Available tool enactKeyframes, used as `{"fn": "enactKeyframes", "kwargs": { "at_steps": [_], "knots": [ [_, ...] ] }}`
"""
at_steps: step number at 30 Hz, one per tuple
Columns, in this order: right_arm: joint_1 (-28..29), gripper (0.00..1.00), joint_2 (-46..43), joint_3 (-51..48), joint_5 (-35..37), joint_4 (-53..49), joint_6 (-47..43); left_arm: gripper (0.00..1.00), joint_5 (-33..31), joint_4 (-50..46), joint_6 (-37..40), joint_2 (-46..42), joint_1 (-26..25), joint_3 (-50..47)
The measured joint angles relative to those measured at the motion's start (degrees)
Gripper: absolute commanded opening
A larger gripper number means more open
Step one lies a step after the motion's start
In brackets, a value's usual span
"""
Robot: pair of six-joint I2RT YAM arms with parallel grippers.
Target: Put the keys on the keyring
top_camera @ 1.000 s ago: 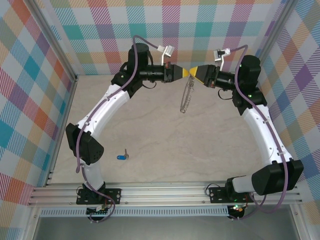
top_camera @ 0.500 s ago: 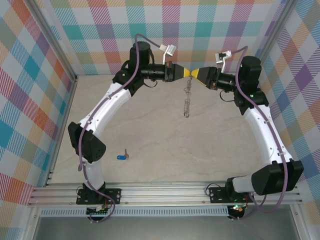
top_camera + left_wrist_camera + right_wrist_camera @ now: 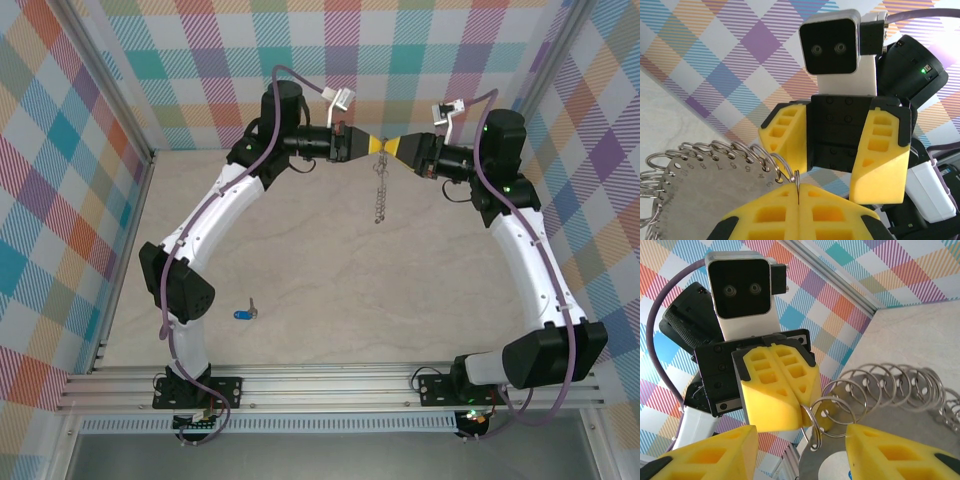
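Note:
The keyring hangs in the air at the back of the table, a grey metal plate edged with several wire rings. My left gripper is shut on one end ring, which is pinched between its yellow pads. My right gripper faces it tip to tip and stands open, with its fingers on either side of that same ring without touching it. The key, with its blue head, lies flat on the table near the left arm's base, far from both grippers.
Checked walls close in the table on the left, back and right. An aluminium rail runs along the near edge, by the arm bases. The pale tabletop lies bare under the hanging keyring.
The keyring has swung from a slanted hang to straight down. Both grippers have barely moved, and the right gripper is still tip to tip with the left gripper.

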Motion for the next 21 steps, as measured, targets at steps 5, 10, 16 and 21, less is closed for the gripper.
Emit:
{"fn": "enactKeyframes", "kwargs": {
  "at_steps": [5,10,16,21],
  "knots": [
    [-0.5,0.48,0.1,0.0,-0.2,0.2,0.1,0.00,0.7,-0.7,0.3,0.0,0.0,0.0],
    [-0.6,0.46,0.3,0.2,-0.9,0.9,0.2,0.00,1.3,-1.2,0.3,0.0,0.0,0.0],
    [-0.6,0.44,0.5,0.2,-1.9,1.4,0.5,0.00,1.9,-1.4,0.3,0.0,0.0,0.0],
    [-0.6,0.44,1.4,0.2,-3.0,2.8,1.5,0.00,2.1,-1.4,0.3,0.0,0.0,0.0]
  ]
}}
